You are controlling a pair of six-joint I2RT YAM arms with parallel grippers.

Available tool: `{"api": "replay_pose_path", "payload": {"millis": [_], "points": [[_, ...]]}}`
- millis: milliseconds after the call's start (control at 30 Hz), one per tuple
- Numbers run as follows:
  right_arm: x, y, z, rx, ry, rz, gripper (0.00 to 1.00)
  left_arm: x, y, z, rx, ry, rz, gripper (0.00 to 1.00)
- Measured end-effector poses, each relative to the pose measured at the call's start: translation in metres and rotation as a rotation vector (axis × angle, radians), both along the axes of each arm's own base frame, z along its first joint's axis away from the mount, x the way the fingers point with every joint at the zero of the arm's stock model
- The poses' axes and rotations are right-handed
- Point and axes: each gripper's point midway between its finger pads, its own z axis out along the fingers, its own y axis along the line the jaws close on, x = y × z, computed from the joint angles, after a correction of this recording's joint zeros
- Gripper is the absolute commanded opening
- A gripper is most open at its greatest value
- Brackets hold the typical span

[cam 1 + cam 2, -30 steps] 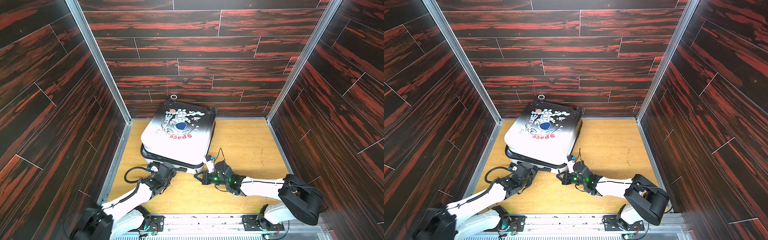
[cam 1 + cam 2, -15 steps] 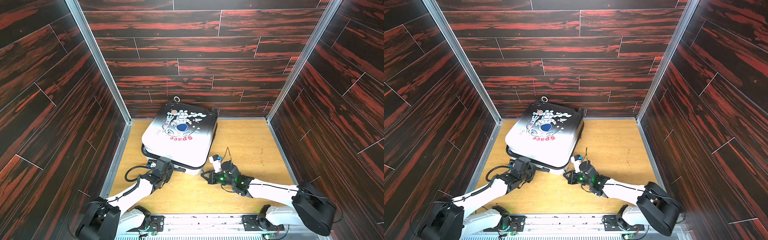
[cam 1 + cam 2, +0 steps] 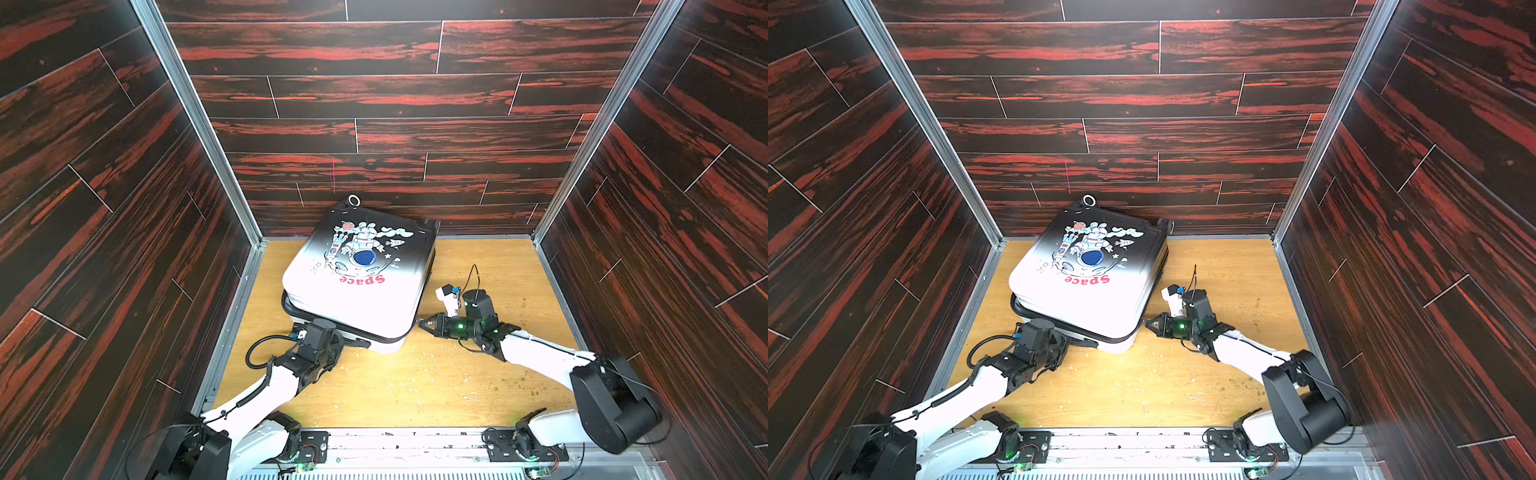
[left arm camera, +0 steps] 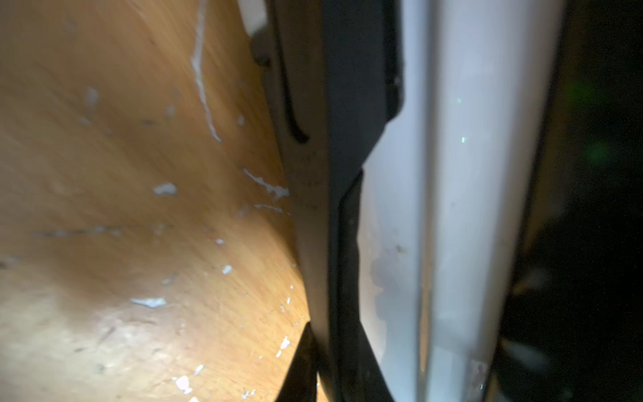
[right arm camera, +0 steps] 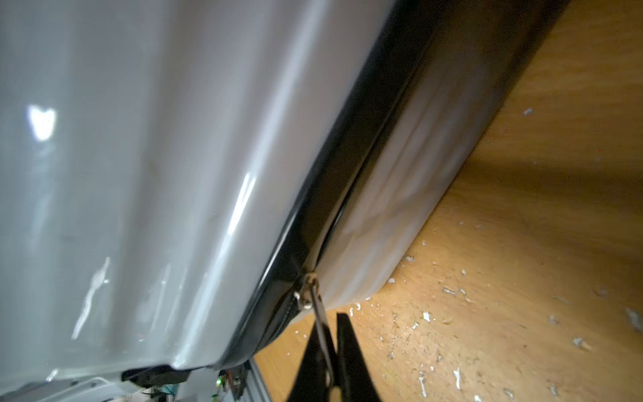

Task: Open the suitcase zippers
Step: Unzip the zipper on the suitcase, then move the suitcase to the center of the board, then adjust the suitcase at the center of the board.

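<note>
The suitcase [image 3: 357, 299] [image 3: 1084, 299] lies flat at the back left of the wooden floor, astronaut print up. Its dark zipper track [image 5: 330, 195] runs along the seam and stands parted along the near edge [image 3: 332, 318]. My left gripper [image 3: 359, 343] [image 4: 334, 330] is at that near edge, shut on the suitcase's dark carry handle. At the near right corner my right gripper [image 3: 423, 323] [image 5: 328, 323] has its jaws closed. The metal pull tab [image 5: 318, 313] is held between them, hanging from the slider [image 5: 306, 289].
Dark wood-print walls [image 3: 124, 249] close in the left, right and back, and the suitcase's far corner nearly touches the back wall. The plywood floor [image 3: 415, 386] is speckled with white flakes. A metal rail [image 3: 395, 440] with both arm bases runs along the front.
My left gripper has closed on the carry handle. My right gripper moved right to the case's near right corner and its jaws are closed on the pull tab. The suitcase has shifted a little.
</note>
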Motion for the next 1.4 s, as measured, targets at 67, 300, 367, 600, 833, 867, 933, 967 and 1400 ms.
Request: {"api": "replay_pose_path", "payload": {"millis": [67, 300, 367, 600, 833, 867, 933, 967, 1400], "points": [[0.007, -0.008, 0.003, 0.015, -0.023, -0.031, 0.56, -0.005, 0.007, 0.000, 0.017, -0.006, 0.007, 0.00], [-0.035, -0.025, 0.024, 0.079, -0.089, 0.002, 0.64, -0.016, 0.012, 0.000, 0.061, -0.018, -0.019, 0.00], [-0.047, -0.027, 0.035, 0.106, -0.122, 0.023, 0.63, -0.016, 0.010, -0.001, 0.078, -0.021, -0.029, 0.00], [-0.037, -0.041, 0.079, 0.056, -0.224, -0.055, 0.62, -0.028, -0.065, 0.009, 0.202, -0.029, -0.339, 0.17], [0.039, -0.086, 0.135, -0.166, -0.300, -0.335, 0.76, -0.062, -0.155, 0.102, 0.264, -0.258, -0.970, 0.88], [0.044, -0.092, 0.138, -0.186, -0.303, -0.357, 0.77, -0.066, -0.161, 0.135, 0.270, -0.358, -1.015, 0.97], [0.052, -0.103, 0.141, -0.217, -0.297, -0.397, 0.78, -0.064, -0.149, 0.199, 0.315, -0.530, -1.005, 1.00], [0.058, -0.111, 0.141, -0.233, -0.289, -0.422, 0.78, -0.058, -0.136, 0.229, 0.347, -0.605, -0.966, 1.00], [0.134, -0.142, 0.108, -0.171, -0.089, -0.483, 0.79, 0.132, 0.034, 0.209, 0.653, -0.233, -0.387, 1.00]]}}
